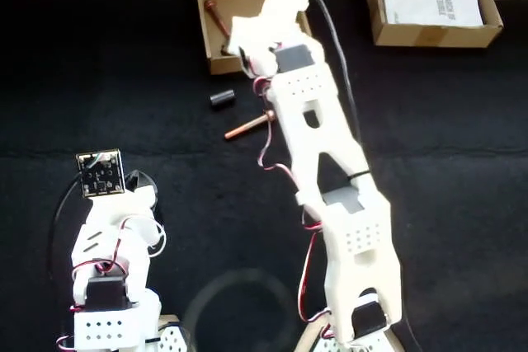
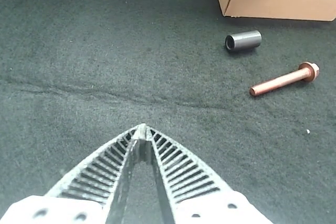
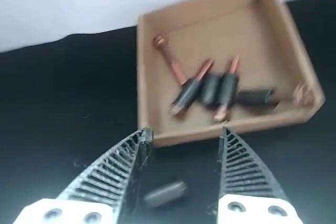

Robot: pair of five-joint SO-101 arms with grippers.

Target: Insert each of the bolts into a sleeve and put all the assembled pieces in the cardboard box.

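A loose dark sleeve (image 1: 222, 98) and a bare copper bolt (image 1: 249, 127) lie apart on the black mat, just in front of the cardboard box (image 1: 202, 22). My right gripper (image 3: 185, 135) hovers open over the box's front wall (image 3: 173, 136), with the sleeve (image 3: 164, 194) on the mat below between its fingers. Inside the box lie several assembled pieces (image 3: 197, 85) and one bolt without a sleeve (image 3: 170, 61). My left gripper (image 2: 140, 129) is shut on nothing, low over the mat, well short of the sleeve (image 2: 243, 41) and bolt (image 2: 283, 80).
A second cardboard box (image 1: 433, 10) holding a printed sheet stands at the back right. The right arm (image 1: 330, 154) stretches over the middle of the mat. A cable (image 1: 338, 47) runs along it.
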